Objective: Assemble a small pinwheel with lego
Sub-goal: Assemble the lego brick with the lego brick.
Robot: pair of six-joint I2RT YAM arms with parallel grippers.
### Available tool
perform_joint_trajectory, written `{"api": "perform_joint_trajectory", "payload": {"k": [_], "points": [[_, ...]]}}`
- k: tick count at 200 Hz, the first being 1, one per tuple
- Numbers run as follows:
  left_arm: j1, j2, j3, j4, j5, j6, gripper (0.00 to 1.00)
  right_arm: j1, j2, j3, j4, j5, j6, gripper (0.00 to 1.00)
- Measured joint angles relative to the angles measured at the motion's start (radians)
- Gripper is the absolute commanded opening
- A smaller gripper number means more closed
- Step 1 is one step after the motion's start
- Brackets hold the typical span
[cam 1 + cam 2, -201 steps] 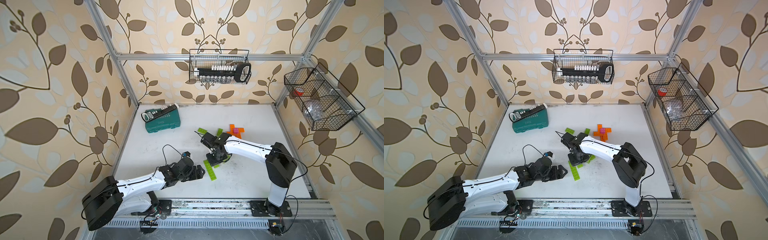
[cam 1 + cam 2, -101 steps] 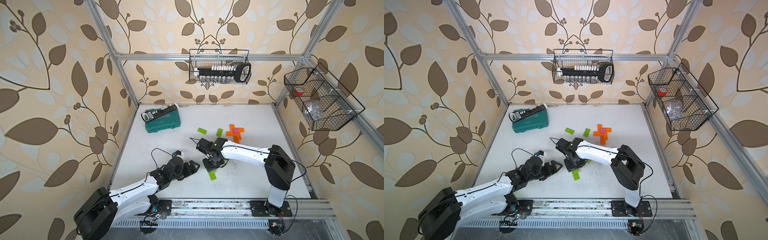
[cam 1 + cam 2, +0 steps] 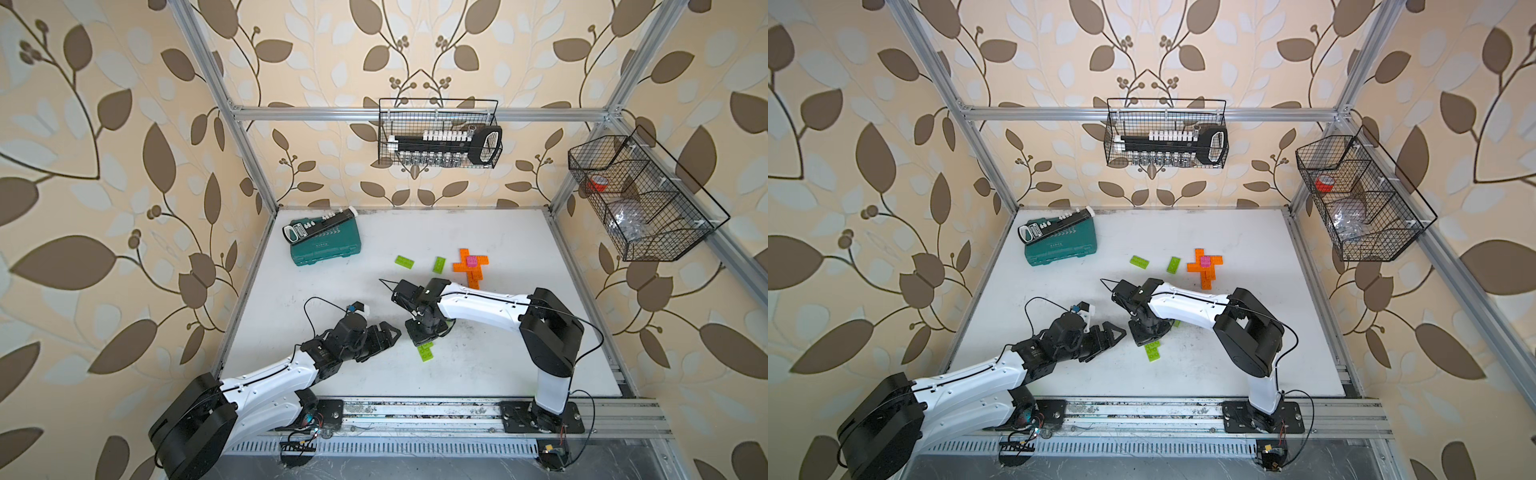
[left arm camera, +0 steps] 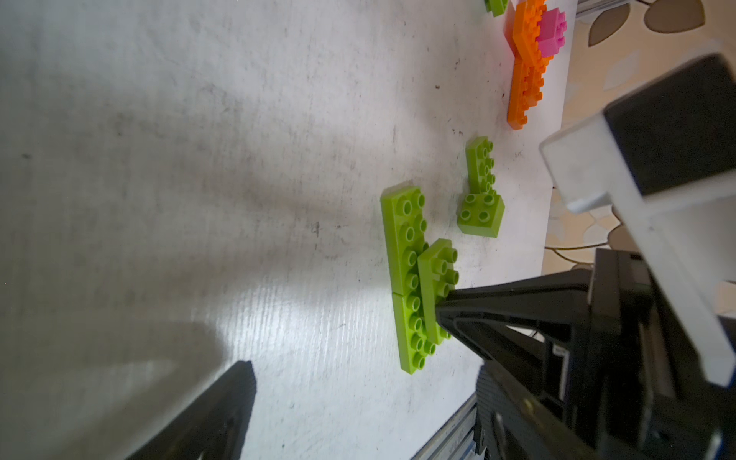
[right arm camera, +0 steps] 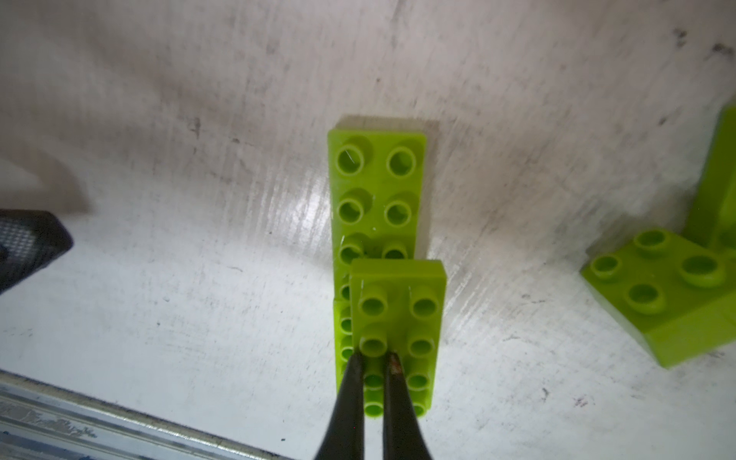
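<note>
An orange lego cross [image 3: 471, 270] [image 3: 1205, 270] topped by a pink brick [image 3: 471, 261] lies at the back right. Two loose green bricks [image 3: 404, 261] [image 3: 439, 264] lie beside it. Near the middle front, one green plate [image 5: 398, 314] sits on top of two green plates laid end to end [image 5: 376, 183] [image 3: 426, 353]. My right gripper [image 5: 374, 358] [image 3: 423, 337] is shut, and its tips rest on that upper plate. My left gripper [image 4: 364, 370] [image 3: 384, 340] stands open just left of the stack, holding nothing. A green 2x2 brick [image 4: 480, 215] and another green plate [image 4: 480, 163] lie beyond.
A teal tool case [image 3: 325, 243] with a black tool on it sits at the back left. Wire baskets [image 3: 438, 139] [image 3: 640, 199] hang on the back and right walls. The metal rail [image 3: 415, 409] runs along the table's front edge.
My right gripper has moved a little toward the front edge, down onto the green stack. The left arm has shifted its pose, and its open gripper stays near the stack.
</note>
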Motion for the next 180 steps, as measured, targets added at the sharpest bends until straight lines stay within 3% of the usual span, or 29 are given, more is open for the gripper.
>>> {"api": "perform_joint_trajectory", "payload": {"k": [180], "points": [[0.0, 0.005, 0.0, -0.003, 0.0, 0.005, 0.88, 0.0, 0.005, -0.009, 0.028, 0.019, 0.0, 0.02]]}}
